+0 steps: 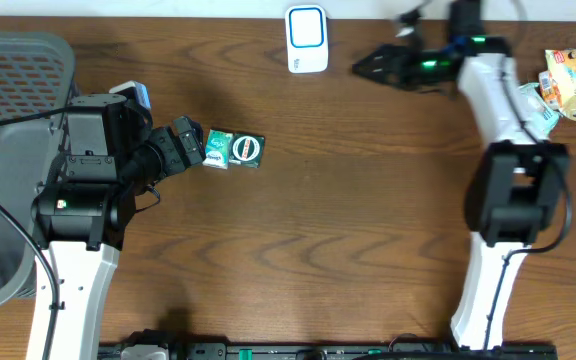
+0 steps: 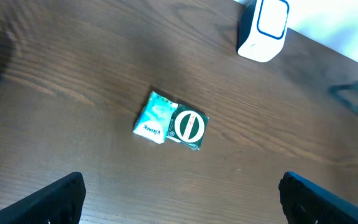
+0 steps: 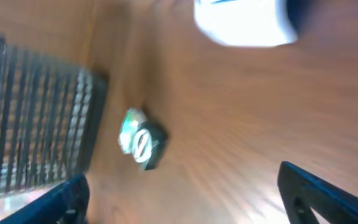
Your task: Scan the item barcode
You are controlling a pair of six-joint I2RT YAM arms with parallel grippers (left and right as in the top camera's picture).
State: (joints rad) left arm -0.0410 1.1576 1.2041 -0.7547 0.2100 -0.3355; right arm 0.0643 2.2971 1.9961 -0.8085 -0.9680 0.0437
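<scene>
dark brown wood-grain table (image 1: 318,250), softly lit.

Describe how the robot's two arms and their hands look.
The left arm and right arm both have white tubular lower links and boxy black joint housings, with thin black cables looping alongside. Small green indicator lights glow on each. The left hand and right hand are black, with broad, flat matte fingers.

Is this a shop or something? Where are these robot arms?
Probably a robot test table set up like a shop checkout, not a real shop. There is a white scanner standing at the back, a grey basket at the side, and a green packet lying on the wooden table.
</scene>
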